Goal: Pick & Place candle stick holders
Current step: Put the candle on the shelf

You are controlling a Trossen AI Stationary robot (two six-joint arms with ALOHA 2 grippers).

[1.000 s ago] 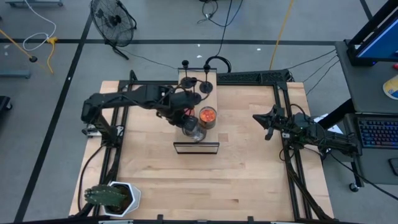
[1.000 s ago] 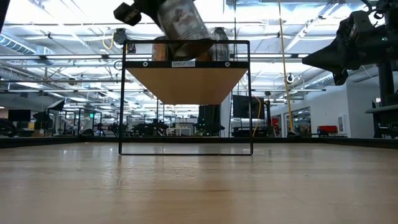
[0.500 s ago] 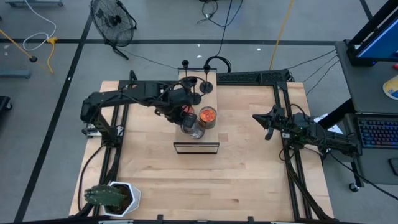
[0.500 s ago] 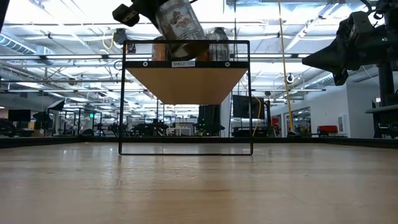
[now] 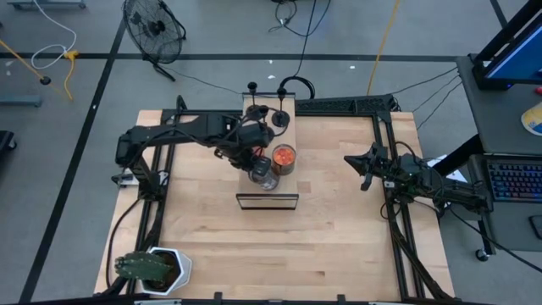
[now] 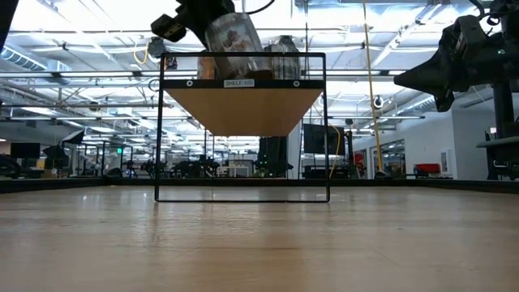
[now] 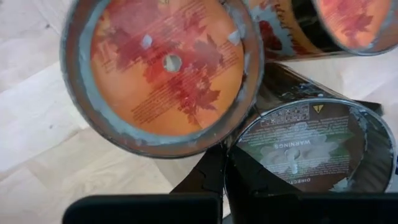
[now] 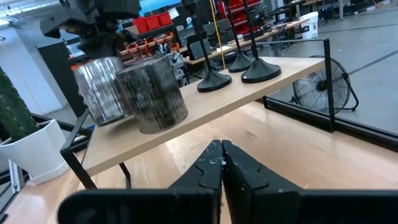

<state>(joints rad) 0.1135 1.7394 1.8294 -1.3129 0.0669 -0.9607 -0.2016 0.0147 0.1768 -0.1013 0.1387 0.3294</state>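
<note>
Three black candle stick holders stand on their disc bases at the far end of a raised wooden shelf; they also show in the right wrist view. My left gripper is over the shelf's near half, shut on a silvery-grey jar, which shows tilted in the low view. Two brownish jars with orange tops stand beside it. My right gripper waits shut and empty above the table's right side. My left gripper holds the silvery-grey jar by its top rim, which runs in between the two fingers, so one finger seems inside and one outside. The fingers come from above, slanting down. The jar hangs tilted below them, its lower end at the shelf's top; whether it touches, I cannot tell.
The shelf stands on a thin black frame at the table's far middle. A potted cactus sits at the near left corner. Bare wood lies in front of the shelf and to its right.
My left gripper has gone down toward the shelf with the silvery-grey jar, staying shut on it. The jar stands lower now and stays tilted.
</note>
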